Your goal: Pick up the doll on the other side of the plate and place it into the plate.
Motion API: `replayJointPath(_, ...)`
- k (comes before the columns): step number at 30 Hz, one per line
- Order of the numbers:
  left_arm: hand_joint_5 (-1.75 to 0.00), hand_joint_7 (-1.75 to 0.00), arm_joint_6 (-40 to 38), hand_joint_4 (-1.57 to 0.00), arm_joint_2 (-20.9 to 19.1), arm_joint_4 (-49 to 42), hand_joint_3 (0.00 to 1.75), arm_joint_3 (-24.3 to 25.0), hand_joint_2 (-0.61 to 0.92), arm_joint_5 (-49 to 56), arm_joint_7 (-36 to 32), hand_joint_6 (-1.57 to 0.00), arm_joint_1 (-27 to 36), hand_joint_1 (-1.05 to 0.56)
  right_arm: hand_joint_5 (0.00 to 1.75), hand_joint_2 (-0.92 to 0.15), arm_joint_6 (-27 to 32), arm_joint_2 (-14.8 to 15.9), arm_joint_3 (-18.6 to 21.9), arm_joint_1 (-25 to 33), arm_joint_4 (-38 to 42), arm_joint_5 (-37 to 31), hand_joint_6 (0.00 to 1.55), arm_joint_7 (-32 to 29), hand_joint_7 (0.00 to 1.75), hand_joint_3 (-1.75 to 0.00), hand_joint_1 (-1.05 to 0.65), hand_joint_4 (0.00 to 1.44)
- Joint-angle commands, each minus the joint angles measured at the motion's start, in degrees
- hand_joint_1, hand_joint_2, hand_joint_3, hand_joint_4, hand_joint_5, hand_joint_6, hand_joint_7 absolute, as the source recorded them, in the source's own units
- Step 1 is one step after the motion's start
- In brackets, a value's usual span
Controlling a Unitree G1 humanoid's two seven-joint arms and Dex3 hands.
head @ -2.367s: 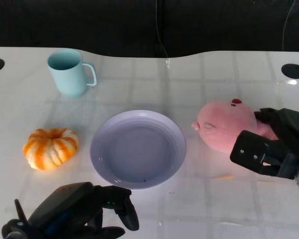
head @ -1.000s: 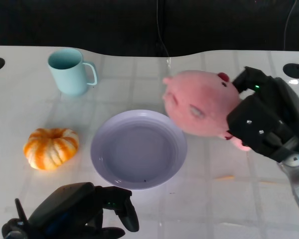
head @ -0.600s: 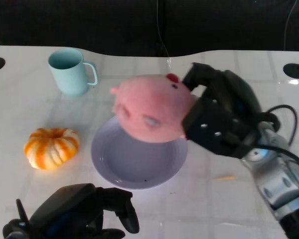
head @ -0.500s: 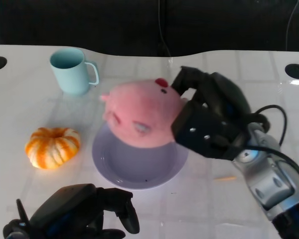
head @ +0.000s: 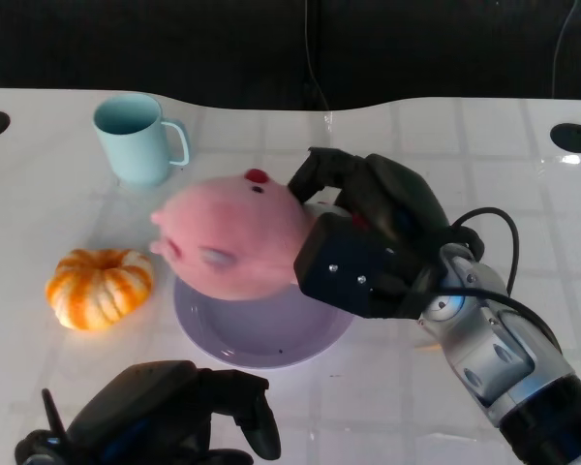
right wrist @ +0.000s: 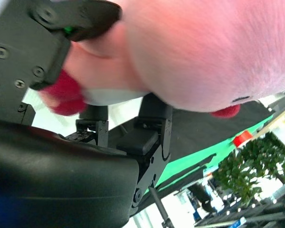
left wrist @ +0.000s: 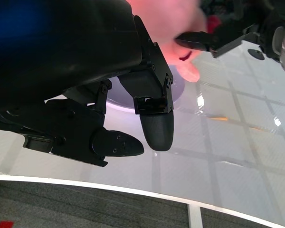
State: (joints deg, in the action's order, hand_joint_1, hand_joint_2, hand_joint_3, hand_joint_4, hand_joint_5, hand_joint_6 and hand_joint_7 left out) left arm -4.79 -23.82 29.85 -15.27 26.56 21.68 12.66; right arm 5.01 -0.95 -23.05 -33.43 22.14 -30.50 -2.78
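Fingers (head: 334, 170) of right hand (head: 368, 242) wrap round pink doll (head: 230, 237), gripping it from its right side. Doll held above lavender plate (head: 261, 334), over plate's left half; whether it touches plate cannot be told. Doll's snout points toward table's back edge; orange pumpkin (head: 98, 287) sits on white table (head: 465, 136) left of plate. Light blue mug (head: 136, 139) stands at far left, handle facing right. Left hand (head: 165, 421) rests low near table's front edge, fingers curled in, holding nothing.
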Motion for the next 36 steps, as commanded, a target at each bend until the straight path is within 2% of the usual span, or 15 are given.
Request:
replayJointPath(1, -1.48, -0.91, 0.8, -0.71, -0.7, 0.4, 0.26, 0.3, 0.91, 0.6, -0.2, -0.81, 0.5, -0.19, 0.46, -0.90, 0.2, 2.2, -1.7, -0.5, -1.6, -1.0, 0.50, 4.0, 0.04, -0.15, -0.41, 0.43)
replayJointPath(4, -1.47, -0.90, 1.1, -0.73, -0.7, 0.4, 0.25, 0.2, 0.91, 0.8, -0.2, -0.82, 0.6, -0.19, 0.39, -0.92, -0.5, 3.8, -2.4, 0.2, -2.9, -1.4, 0.40, 6.3, 0.00, -0.16, -0.51, 0.29)
replayJointPath(6, -1.48, -0.89, 0.8, -0.73, -0.7, 0.5, 0.25, 0.2, 0.92, 1.1, 0.0, -0.82, 0.5, -0.19, 0.38, -0.92, -0.9, 4.8, -2.6, 0.9, -4.0, -1.5, 0.39, 7.4, 0.00, -0.17, -0.54, 0.26)
replayJointPath(11, -1.48, -0.89, 0.6, -0.71, -0.7, 0.7, 0.25, 0.2, 0.92, 1.3, 0.3, -0.82, 0.5, -0.19, 0.41, -0.92, -1.2, 6.9, -2.4, 2.6, -7.4, -1.4, 0.41, 9.1, 0.01, -0.17, -0.56, 0.26)
replayJointPath(18, -1.47, -0.89, 0.2, -0.71, -0.4, 0.3, 0.25, -0.1, 0.92, 1.3, 0.4, -0.81, -0.2, -0.20, 0.45, -0.92, -1.6, 10.6, 0.2, 5.7, -14.3, 0.1, 0.46, 12.2, 0.03, -0.17, -0.54, 0.29)
replayJointPath(20, -1.46, -0.89, 0.1, -0.72, -0.2, 0.1, 0.25, -0.3, 0.92, 1.5, 0.3, -0.82, -0.4, -0.19, 0.68, -0.92, -1.6, 12.0, 1.3, 7.1, -17.3, 0.6, 0.49, 13.4, 0.04, -0.18, -0.55, 0.25)
replayJointPath(21, -1.46, -0.89, 0.1, -0.72, -0.2, 0.1, 0.24, -0.4, 0.92, 1.6, 0.3, -0.82, -0.5, -0.19, 0.74, -0.92, -2.0, 12.9, 1.9, 8.0, -18.9, 0.9, 0.50, 13.9, 0.04, -0.19, -0.56, 0.23)
replayJointPath(25, -1.46, -0.89, 0.7, -0.72, -0.1, -0.6, 0.24, -0.6, 0.92, 1.6, -0.2, -0.82, -0.8, -0.18, 0.85, -0.92, -4.0, 16.0, 4.2, 12.0, -24.1, 1.7, 0.53, 14.9, 0.05, -0.18, -0.54, 0.26)
replayJointPath(30, -1.46, -0.88, 0.2, -0.71, -0.2, -0.6, 0.25, -0.7, 0.92, 1.7, 0.3, -0.81, -1.1, -0.20, 0.89, -0.92, -4.5, 19.2, 8.2, 18.6, -30.9, 3.9, 0.60, 16.1, 0.08, -0.16, -0.50, 0.32)
replayJointPath(36, -1.45, -0.88, 0.0, -0.71, -0.3, -0.4, 0.25, -0.5, 0.92, 1.8, 0.3, -0.81, -1.2, -0.19, 0.90, -0.92, -7.0, 23.0, 12.4, 25.2, -33.9, 4.7, 0.66, 15.9, 0.10, -0.12, -0.41, 0.41)
